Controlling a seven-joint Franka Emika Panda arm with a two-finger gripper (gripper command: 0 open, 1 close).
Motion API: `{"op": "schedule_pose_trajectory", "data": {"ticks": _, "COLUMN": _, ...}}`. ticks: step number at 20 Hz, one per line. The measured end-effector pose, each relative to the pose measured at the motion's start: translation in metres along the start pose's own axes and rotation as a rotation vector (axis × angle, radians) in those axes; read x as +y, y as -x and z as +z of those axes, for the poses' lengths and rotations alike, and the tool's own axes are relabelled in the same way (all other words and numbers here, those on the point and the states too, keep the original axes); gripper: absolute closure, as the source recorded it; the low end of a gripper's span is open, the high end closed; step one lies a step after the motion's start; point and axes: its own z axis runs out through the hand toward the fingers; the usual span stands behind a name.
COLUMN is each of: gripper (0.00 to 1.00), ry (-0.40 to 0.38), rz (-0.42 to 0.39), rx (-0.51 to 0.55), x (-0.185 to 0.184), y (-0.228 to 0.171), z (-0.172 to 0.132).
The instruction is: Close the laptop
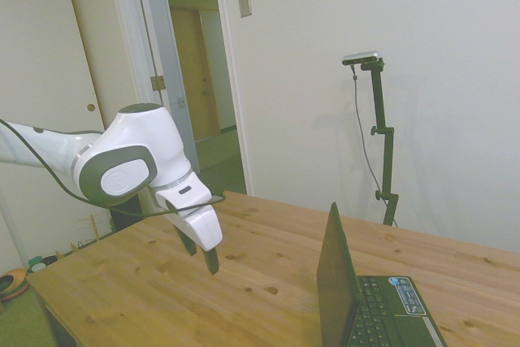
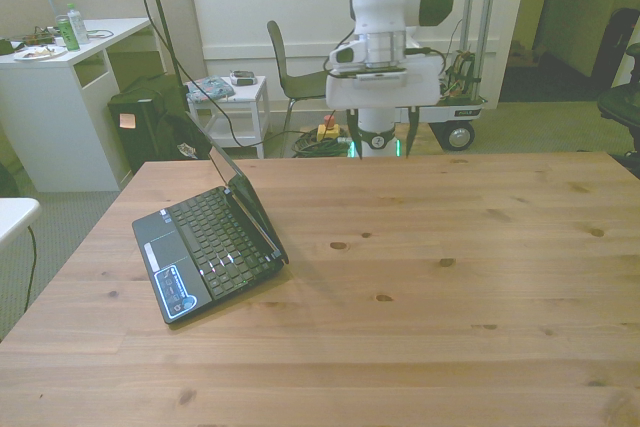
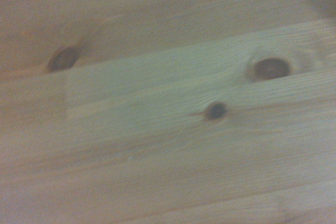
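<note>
The approach is under way. The gripper (image 2: pixel 383 135) hangs empty with its fingers spread above the table (image 2: pixel 480 277). The laptop (image 2: pixel 205 242) stands open, well off toward the front view's left. Next, I judge, the gripper must get behind the lid (image 1: pixel 335 282) and push it down.

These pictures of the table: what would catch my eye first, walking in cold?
Probably the white arm, hanging its open gripper above the far edge of the wooden table. Next, the laptop on the front view's left, small and black, its lid up and keyboard showing, well apart from the gripper. The wrist view shows only blurred wood with dark knots.
</note>
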Motion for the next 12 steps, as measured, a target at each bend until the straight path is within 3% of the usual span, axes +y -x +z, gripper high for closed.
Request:
{"op": "schedule_pose_trajectory", "data": {"ticks": 8, "gripper": 0.00, "ry": -0.062, "rz": 0.310, "rx": -0.089, "x": 0.016, "y": -0.108, "z": -0.051}}
{"op": "schedule_pose_trajectory", "data": {"ticks": 12, "gripper": 0.00, "ry": -0.039, "rz": 0.426, "rx": -0.105, "x": 0.022, "y": -0.146, "z": -0.064}}
